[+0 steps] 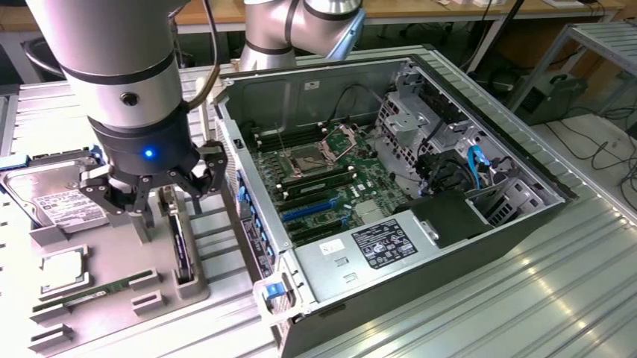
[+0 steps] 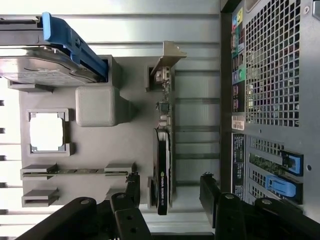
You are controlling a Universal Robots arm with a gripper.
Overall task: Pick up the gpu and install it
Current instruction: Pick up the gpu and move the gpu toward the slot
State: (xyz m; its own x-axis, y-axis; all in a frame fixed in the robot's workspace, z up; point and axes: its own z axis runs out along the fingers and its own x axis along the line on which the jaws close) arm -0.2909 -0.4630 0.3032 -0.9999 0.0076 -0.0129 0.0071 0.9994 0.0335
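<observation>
The robot arm's gripper (image 2: 169, 181) hangs with its two black fingers (image 2: 132, 186) spread wide apart, holding nothing. It hovers over the gpu (image 2: 163, 150), one finger on each side of the card's dark end, with clear space between each finger and the card.

The gpu stands on its long edge in a slot of a grey holder (image 2: 135, 125), a thin board seen edge-on, with its silver metal bracket (image 2: 167, 55) at the end far from the fingers.

The same holder carries other computer parts, each in its own recess:
- a hard drive (image 2: 40, 72) with a blue rail along one side
- a square processor chip (image 2: 46, 131) lying flat
- a narrow green memory stick (image 2: 75, 171) between two grey clips

A plain grey block (image 2: 97, 106) rises from the holder between the hard drive and the gpu.

In the exterior view the holder lies on a ribbed metal table (image 1: 557, 298), at the exterior view's left. Just beside it — toward the exterior view's right — is an open computer case (image 1: 478, 246) lying on its side. Inside the case are a green motherboard (image 1: 329, 183) with blue slots and an empty processor socket, black and blue cables, and a labelled power supply (image 1: 383, 242) (the label's text is too small to read).
</observation>
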